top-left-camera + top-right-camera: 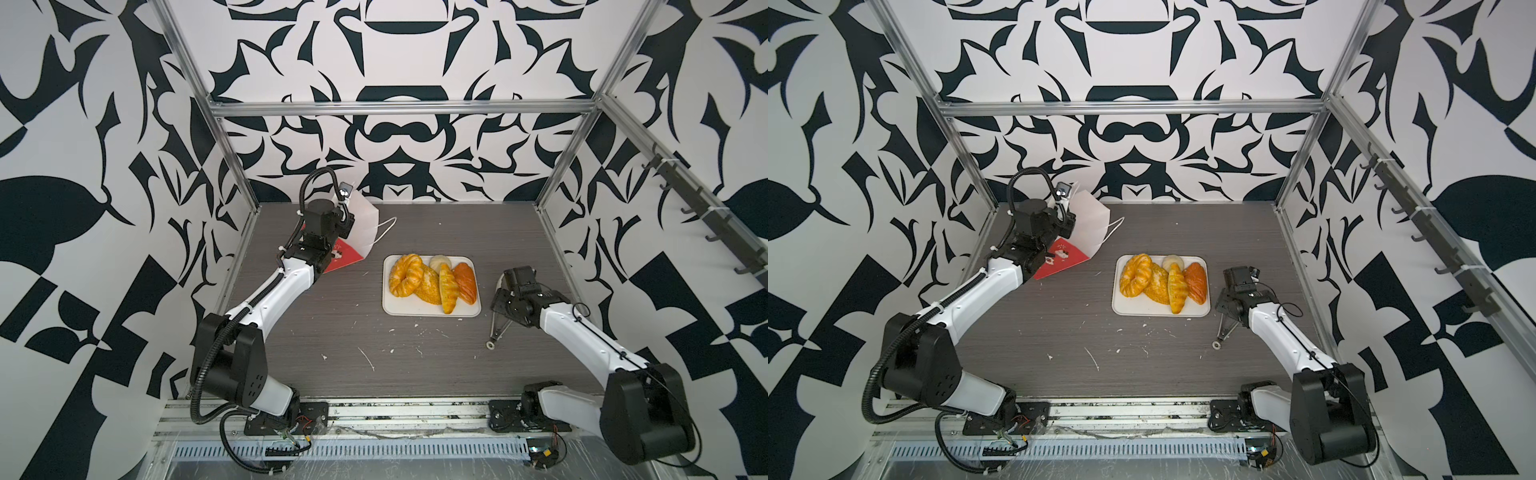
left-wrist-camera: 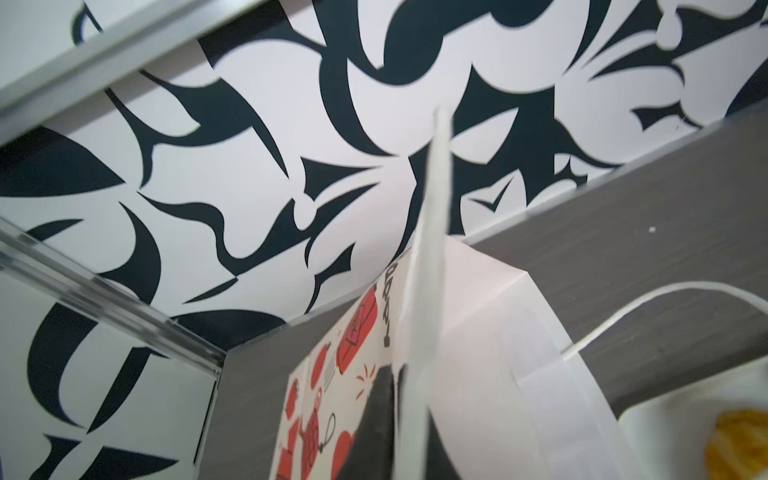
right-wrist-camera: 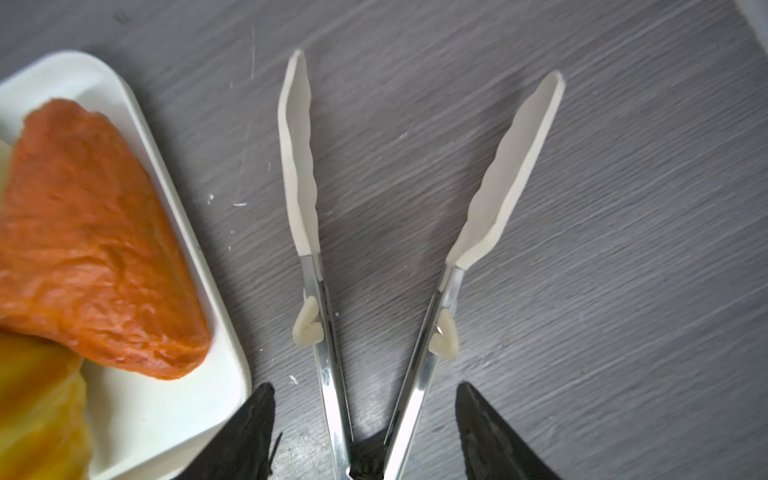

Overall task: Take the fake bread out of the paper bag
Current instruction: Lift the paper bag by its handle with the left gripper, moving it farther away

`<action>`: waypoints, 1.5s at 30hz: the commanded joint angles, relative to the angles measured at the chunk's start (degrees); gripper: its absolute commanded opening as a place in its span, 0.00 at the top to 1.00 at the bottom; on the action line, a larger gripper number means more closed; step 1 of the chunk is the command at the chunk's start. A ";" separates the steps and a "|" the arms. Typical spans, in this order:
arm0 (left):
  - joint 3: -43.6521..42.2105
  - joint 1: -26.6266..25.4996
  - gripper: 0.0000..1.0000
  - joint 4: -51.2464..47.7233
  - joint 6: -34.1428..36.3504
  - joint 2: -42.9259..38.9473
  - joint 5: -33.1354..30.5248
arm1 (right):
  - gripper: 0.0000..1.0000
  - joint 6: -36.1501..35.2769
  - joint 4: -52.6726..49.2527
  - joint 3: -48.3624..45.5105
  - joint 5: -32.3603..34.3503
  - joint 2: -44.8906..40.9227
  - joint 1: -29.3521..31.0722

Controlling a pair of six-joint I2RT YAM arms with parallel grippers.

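Grey wood-grain table (image 1: 332, 332) spreads below me, ringed by black-and-white patterned walls. At its middle all five pieces of bread (image 1: 432, 282) lie packed on the white tray (image 1: 390, 309), so I judge the emptying done. At ten o'clock from the tray leans the bag (image 1: 361, 224), tilted with its white inside showing. My left pincer (image 2: 409, 428) is pressed together on its paper wall to hold it up. At four o'clock from the tray my right pincer (image 3: 365, 415) stands spread, both fingers clear of the tongs (image 3: 297, 166) between them.
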 commanded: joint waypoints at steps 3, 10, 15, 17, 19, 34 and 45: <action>5.76 0.08 0.91 -2.01 -7.64 -0.42 2.28 | 0.29 0.44 0.83 -0.47 1.14 -0.94 -0.16; 5.60 0.10 0.90 -1.98 -15.12 -1.26 2.66 | 0.30 0.08 2.19 -1.20 0.49 -1.14 -0.18; 4.19 0.26 0.90 -2.42 -17.82 -0.90 -0.06 | 0.30 -0.26 2.99 -1.11 0.33 -0.45 -0.10; 3.35 0.40 0.90 -2.12 -18.31 -0.67 -1.01 | 0.30 -0.20 3.39 -1.10 -2.10 -0.17 -0.17; 2.58 0.94 0.89 -1.77 -18.32 -0.47 -1.78 | 0.30 -0.08 3.77 -1.19 -2.56 -0.09 -0.12; -0.92 4.13 0.89 1.42 -22.01 0.76 -1.45 | 0.30 0.38 4.37 -2.16 -3.55 -1.04 -0.16; -7.95 7.63 0.82 1.40 -21.77 -4.27 -7.52 | 0.31 0.53 5.55 -2.69 -4.78 0.02 -0.10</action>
